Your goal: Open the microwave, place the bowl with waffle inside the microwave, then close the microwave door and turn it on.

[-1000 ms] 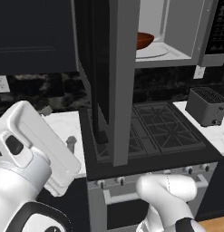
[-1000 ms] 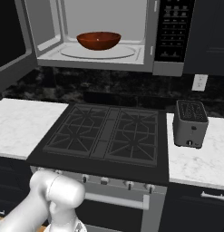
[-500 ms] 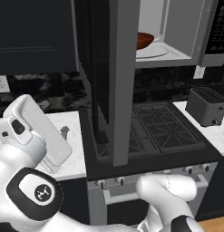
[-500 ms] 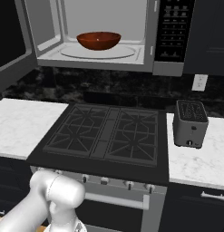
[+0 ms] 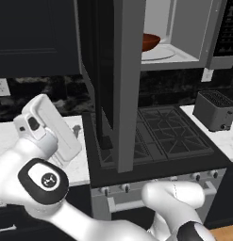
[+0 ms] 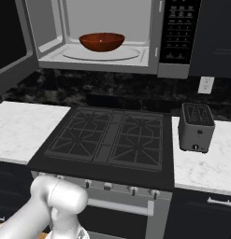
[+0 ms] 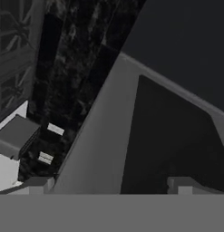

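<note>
One bowl [image 6: 101,41] is sitting inside the microwave [image 6: 107,35] while its door is standing wide open.

The reddish-brown bowl is resting on the round turntable [image 6: 100,52] in the light grey cavity; the waffle is not showing from these angles. The microwave door [image 5: 119,80] is swinging out over the stove [image 6: 109,138], edge-on in the left base view. In the hand view the gripper [image 7: 111,183] is looking closely at the door's grey frame and dark glass, its fingertips [image 7: 182,184] standing apart with nothing between them. A grey toaster [image 6: 197,127] is sitting on the white counter [image 6: 208,164] right of the stove.
</note>
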